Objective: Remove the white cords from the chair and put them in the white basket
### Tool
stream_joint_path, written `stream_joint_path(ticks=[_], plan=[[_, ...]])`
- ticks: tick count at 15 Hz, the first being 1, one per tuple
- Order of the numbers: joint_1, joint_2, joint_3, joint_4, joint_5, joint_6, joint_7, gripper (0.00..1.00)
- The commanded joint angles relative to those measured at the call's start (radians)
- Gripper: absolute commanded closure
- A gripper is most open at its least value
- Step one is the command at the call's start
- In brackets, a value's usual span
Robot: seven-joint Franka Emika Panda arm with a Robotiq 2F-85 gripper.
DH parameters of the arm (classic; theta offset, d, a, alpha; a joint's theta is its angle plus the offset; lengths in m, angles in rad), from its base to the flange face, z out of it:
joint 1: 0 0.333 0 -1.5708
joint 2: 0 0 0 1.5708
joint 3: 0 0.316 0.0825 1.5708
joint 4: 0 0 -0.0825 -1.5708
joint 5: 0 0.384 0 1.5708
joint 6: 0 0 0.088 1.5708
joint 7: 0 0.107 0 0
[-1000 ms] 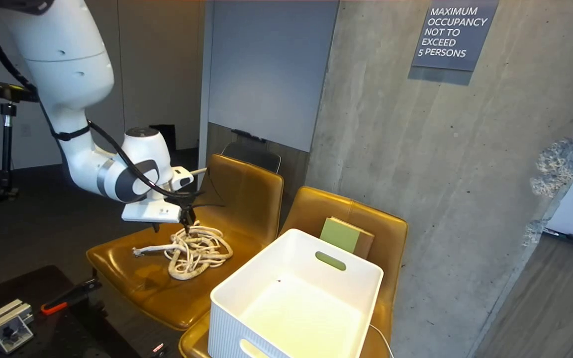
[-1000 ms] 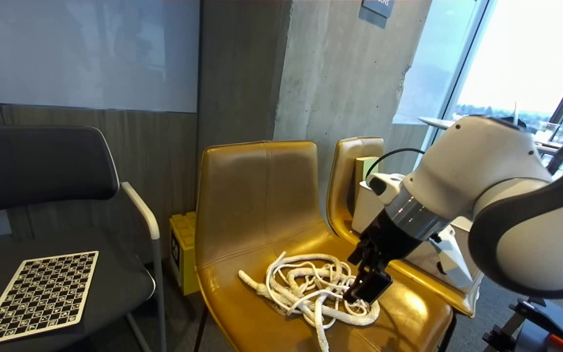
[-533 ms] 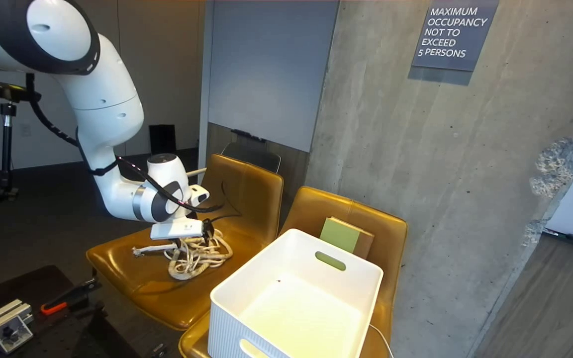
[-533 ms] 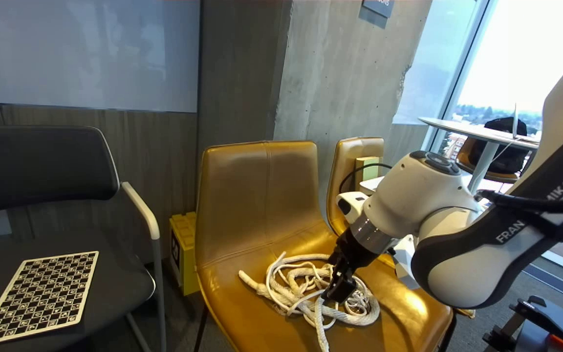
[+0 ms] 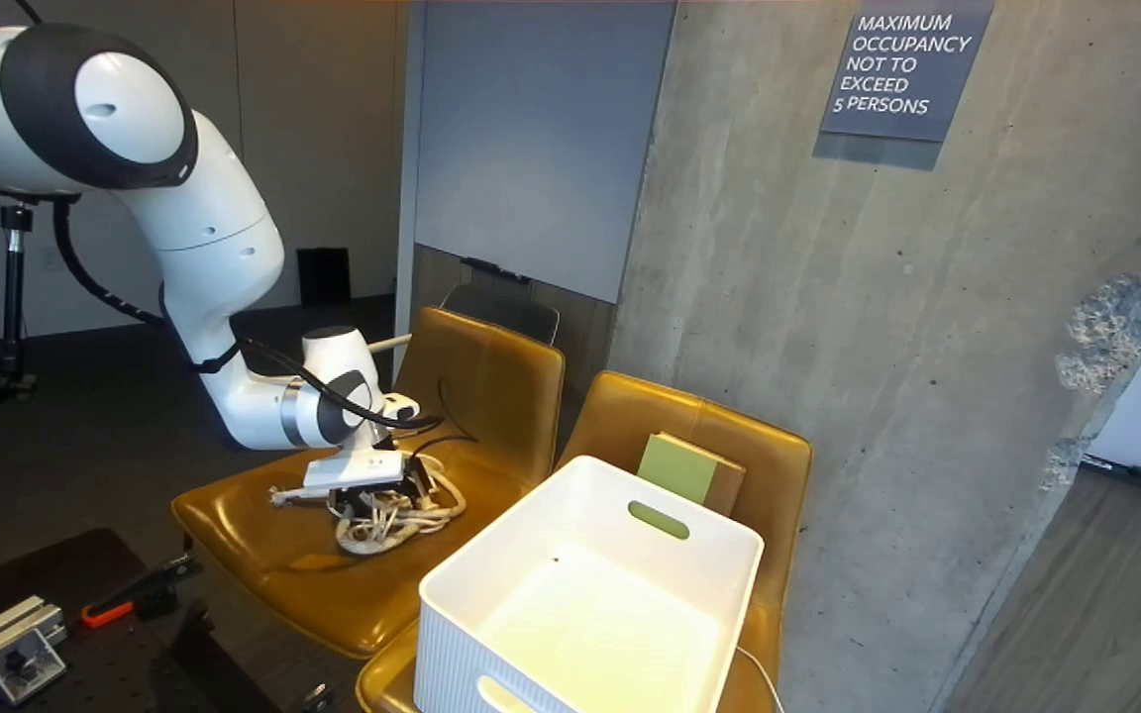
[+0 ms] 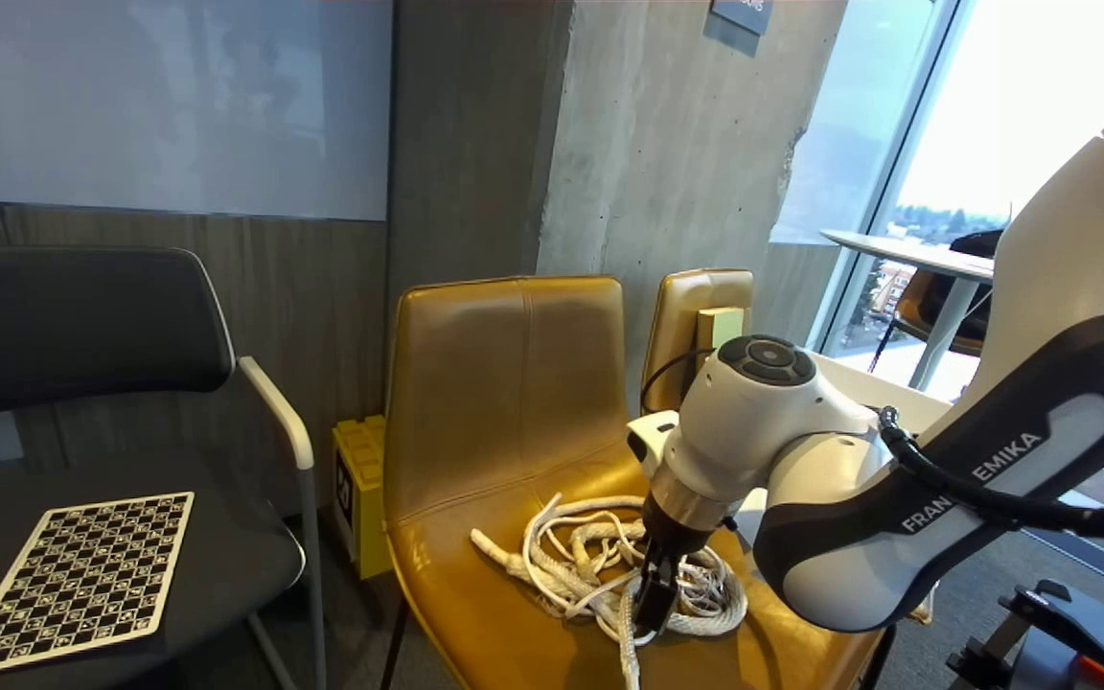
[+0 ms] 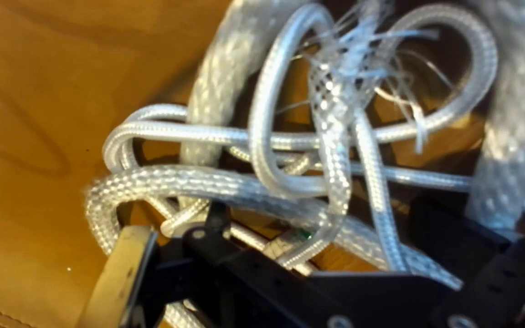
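Lying on the chair (image 6: pixel 509 402), the white cords (image 7: pixel 285 205) surround the gripper (image 6: pixel 652 592), its fingers spread low among them. In an exterior view, loops sprawl from it towards ten o'clock, a thick bend towards three; in the wrist view, strands cross between the fingers. In an exterior view, the white basket (image 5: pixel 620 619) sits at four o'clock from the gripper.

The white cords (image 6: pixel 571 585) are lying on the chair (image 6: pixel 475 618), the gripper (image 6: pixel 654 599) pointing down among them at four o'clock.
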Motion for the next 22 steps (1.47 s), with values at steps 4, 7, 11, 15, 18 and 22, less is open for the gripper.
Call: stream_joint_path(ticks=[4,7,11,15,18,22], plan=[[-0.002,-0.035,-0.007,-0.059,-0.132,-0.159,0.08,0.5],[-0.04,-0.093,0.029,-0.11,-0.148,-0.22,0.064,0.72],[-0.112,-0.183,0.09,-0.158,-0.137,-0.319,0.033,0.99],[-0.18,-0.292,0.148,-0.172,-0.127,-0.41,0.008,1.0],[-0.23,-0.395,0.2,-0.141,-0.104,-0.489,-0.022,1.0],[-0.283,-0.526,0.249,-0.07,-0.084,-0.571,-0.057,1.0]])
